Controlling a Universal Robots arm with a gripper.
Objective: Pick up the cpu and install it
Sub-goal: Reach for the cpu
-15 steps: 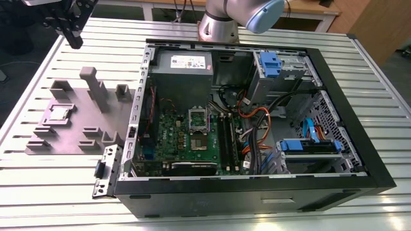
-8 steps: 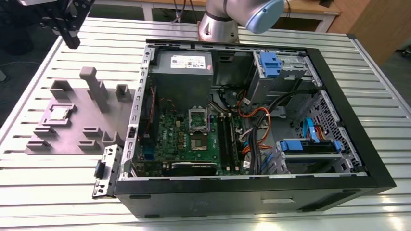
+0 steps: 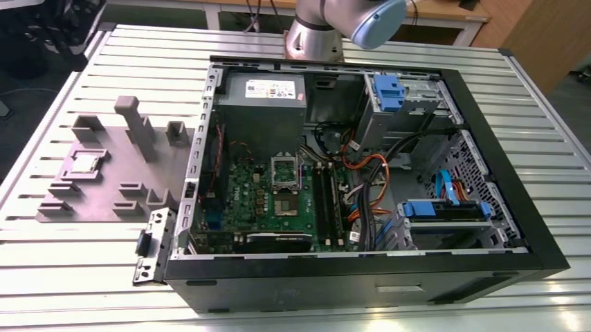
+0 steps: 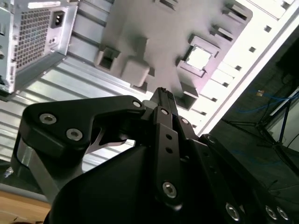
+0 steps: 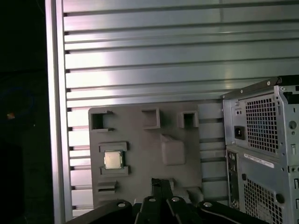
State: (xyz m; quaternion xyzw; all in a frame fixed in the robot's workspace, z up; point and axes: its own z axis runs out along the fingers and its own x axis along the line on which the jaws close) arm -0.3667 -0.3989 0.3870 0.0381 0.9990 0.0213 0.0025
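The cpu [image 3: 85, 162] is a small pale silver square lying in a recess of the grey plastic fixture [image 3: 111, 187], at the exterior view's left of the open computer case. Both wrist views show the cpu [image 5: 112, 159] [image 4: 200, 57] from well above. My gripper [image 5: 161, 183] [image 4: 164, 92] hangs high over the fixture, off to one side of the chip, with its black fingers pressed together and nothing between them. Inside the case, the green motherboard [image 3: 248, 197] carries the silver socket frame [image 3: 284, 174].
The black case [image 3: 369, 277] holds a power supply [image 3: 268, 93], blue drive brackets [image 3: 443, 211] and orange and black cables [image 3: 365, 173]. Upright grey blocks [image 3: 137, 124] rise from the fixture. The slatted metal table [image 3: 111, 277] ends at the exterior view's left. The arm's base [image 3: 314, 38] stands behind the case.
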